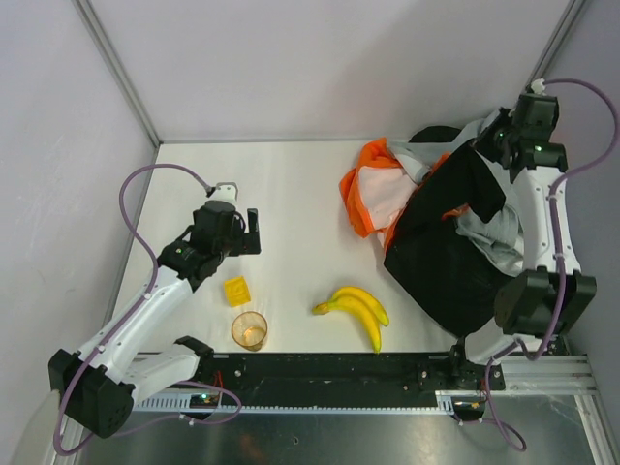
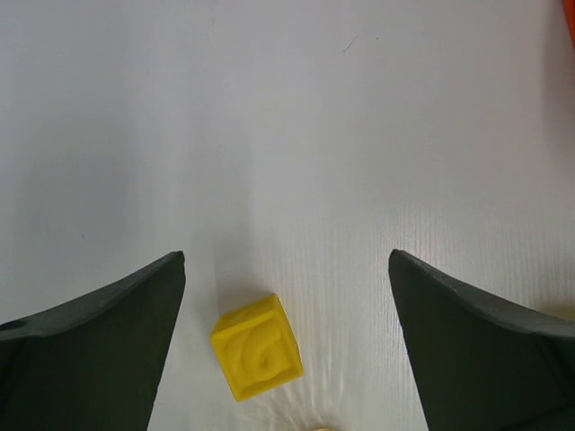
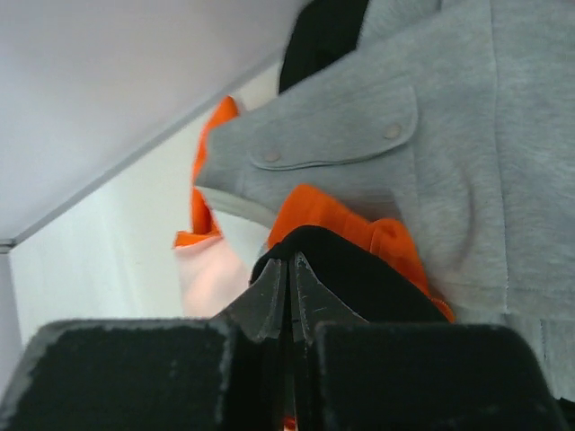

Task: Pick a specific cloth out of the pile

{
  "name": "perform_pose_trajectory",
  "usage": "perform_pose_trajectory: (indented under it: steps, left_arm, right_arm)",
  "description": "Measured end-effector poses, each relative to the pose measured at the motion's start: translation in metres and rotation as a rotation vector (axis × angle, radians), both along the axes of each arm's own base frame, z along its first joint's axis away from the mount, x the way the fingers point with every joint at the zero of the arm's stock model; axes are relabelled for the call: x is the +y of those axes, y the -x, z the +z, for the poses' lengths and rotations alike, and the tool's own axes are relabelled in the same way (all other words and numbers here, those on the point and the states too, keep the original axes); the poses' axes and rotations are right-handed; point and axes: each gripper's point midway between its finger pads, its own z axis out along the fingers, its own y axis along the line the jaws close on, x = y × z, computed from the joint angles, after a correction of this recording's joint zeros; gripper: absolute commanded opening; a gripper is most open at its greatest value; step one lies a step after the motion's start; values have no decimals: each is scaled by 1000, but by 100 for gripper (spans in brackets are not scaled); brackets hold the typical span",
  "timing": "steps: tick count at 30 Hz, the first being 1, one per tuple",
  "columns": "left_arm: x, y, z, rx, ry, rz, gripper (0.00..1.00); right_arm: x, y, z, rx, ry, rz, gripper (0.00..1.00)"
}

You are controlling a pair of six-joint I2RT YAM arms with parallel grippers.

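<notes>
The pile [image 1: 489, 228] of grey, black and orange garments lies at the right of the table. My right gripper [image 1: 487, 153] is above its far end, shut on a big black garment [image 1: 441, 257] that hangs from it over the pile. In the right wrist view the fingertips [image 3: 274, 278] are pressed together with black fabric [image 3: 359, 278] bunched around them. An all-orange fold [image 3: 346, 220], likely the cloth, lies just behind, under a grey garment [image 3: 431, 135]. A small orange patch also shows in the top view [image 1: 453, 209]. My left gripper [image 1: 248, 233] is open and empty, far from the pile.
A larger orange garment with pale pink lining [image 1: 376, 192] lies left of the pile. A bunch of bananas [image 1: 356, 310], a yellow cube [image 1: 236, 290] and an amber cup [image 1: 249, 329] sit near the front. The cube [image 2: 258, 347] is below my left gripper [image 2: 287, 260]. Walls enclose the table.
</notes>
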Motion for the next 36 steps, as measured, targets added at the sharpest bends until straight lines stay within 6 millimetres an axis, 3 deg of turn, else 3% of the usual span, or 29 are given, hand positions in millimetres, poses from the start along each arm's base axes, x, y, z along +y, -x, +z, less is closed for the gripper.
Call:
perform_pose_trajectory:
  steps: [3, 9, 11, 12, 14, 18, 21, 22, 26, 30, 33, 36]
  left_arm:
    - [0, 0, 0, 0, 0, 0, 100]
    - [0, 0, 0, -1, 1, 0, 100]
    - [0, 0, 1, -2, 1, 0, 100]
    - [0, 0, 1, -3, 2, 0, 100]
    - [0, 0, 1, -4, 2, 0, 100]
    - [0, 1, 2, -8, 5, -1, 100]
    - [0, 1, 3, -11, 6, -1, 100]
    - [0, 1, 3, -12, 6, -1, 100]
    - [0, 1, 4, -12, 7, -1, 100]
    - [0, 1, 4, -14, 8, -2, 100]
    - [0, 2, 5, -15, 9, -2, 100]
    - [0, 2, 5, -18, 11, -3, 100]
  right_arm:
    - [-7, -15, -51, 97, -11, -14, 0]
    - [-6, -7, -206, 423, -65, -23, 0]
    - [-3, -7, -234, 476, -73, -15, 1]
    - [-2, -8, -237, 479, -70, -10, 3]
    - [-1, -9, -234, 471, -58, -1, 13]
    - [2, -5, -222, 449, -19, 22, 65]
    - [7, 7, -194, 411, 8, 40, 91]
    - [10, 12, -181, 390, 17, 46, 95]
    - [28, 40, -114, 266, 70, 86, 99]
    - [48, 74, -61, 155, 120, 103, 99]
    - [71, 99, -49, 132, 149, 138, 99]
    - [97, 126, -65, 184, 174, 181, 99]
